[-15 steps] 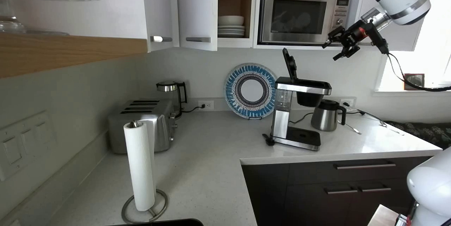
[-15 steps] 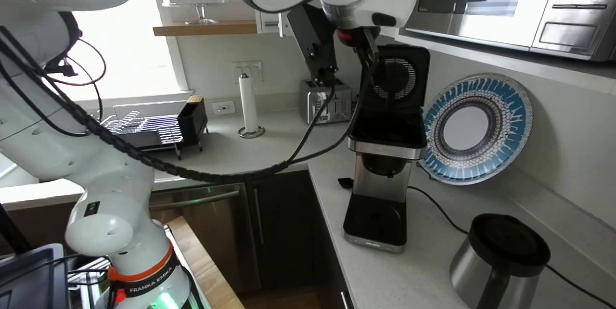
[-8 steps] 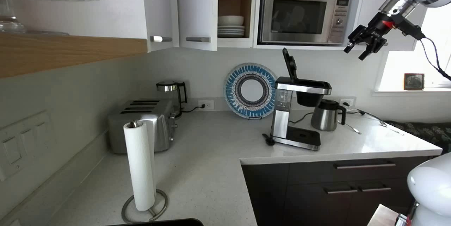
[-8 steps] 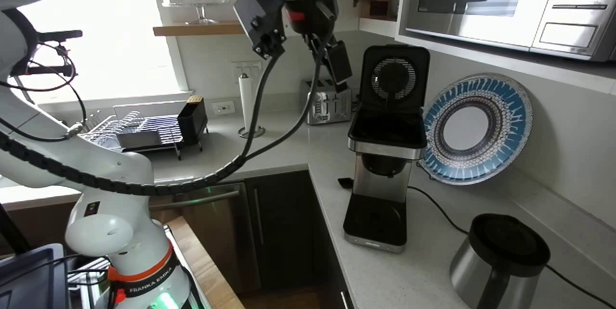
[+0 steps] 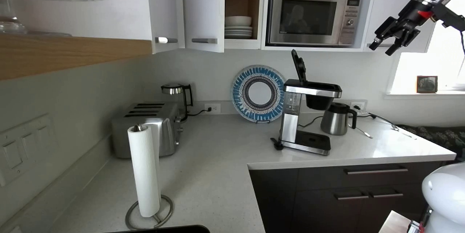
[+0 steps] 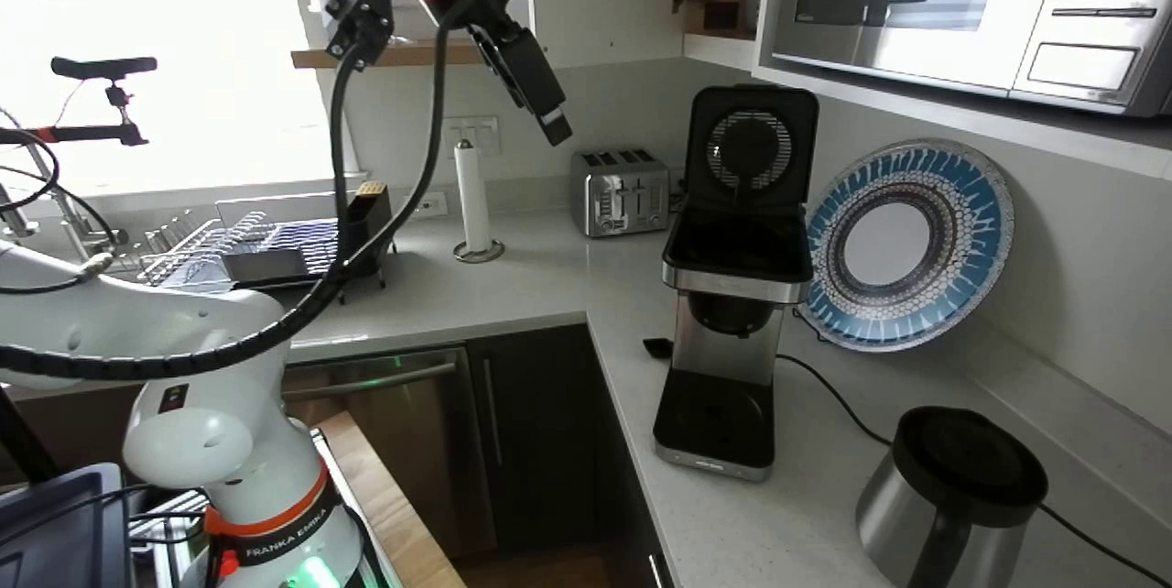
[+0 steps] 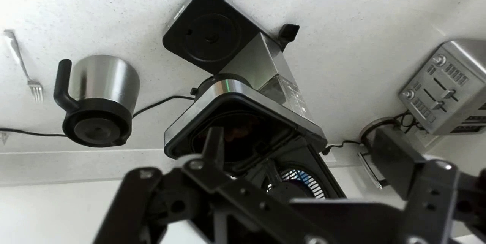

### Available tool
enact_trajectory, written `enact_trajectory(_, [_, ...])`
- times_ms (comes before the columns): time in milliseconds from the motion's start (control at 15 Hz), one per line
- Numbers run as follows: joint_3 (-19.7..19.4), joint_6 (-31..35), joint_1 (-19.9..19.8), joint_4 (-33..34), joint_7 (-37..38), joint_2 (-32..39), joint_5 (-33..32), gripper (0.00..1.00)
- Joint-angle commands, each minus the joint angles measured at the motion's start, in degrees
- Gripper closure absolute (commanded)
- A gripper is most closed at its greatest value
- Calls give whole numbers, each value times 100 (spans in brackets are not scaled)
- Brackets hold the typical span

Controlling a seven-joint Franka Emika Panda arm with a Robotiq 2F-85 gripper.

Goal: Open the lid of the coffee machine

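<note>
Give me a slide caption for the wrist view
Coffee machine, lid raised, between a steel carafe and a toaster, seen past the open gripper.

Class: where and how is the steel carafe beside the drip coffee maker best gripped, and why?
Probably best pinched across the black handle, from the side away from the drip coffee maker: the handle juts out there, narrow and upright, a gap behind it; the steel carafe is broad and rounded.
</note>
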Motion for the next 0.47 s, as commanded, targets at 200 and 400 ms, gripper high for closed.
enact_trajectory(200, [-116,61,346,-260,289,-478,-224,0])
enact_trajectory(400, [-115,107,353,-294,292,-468,-223,0])
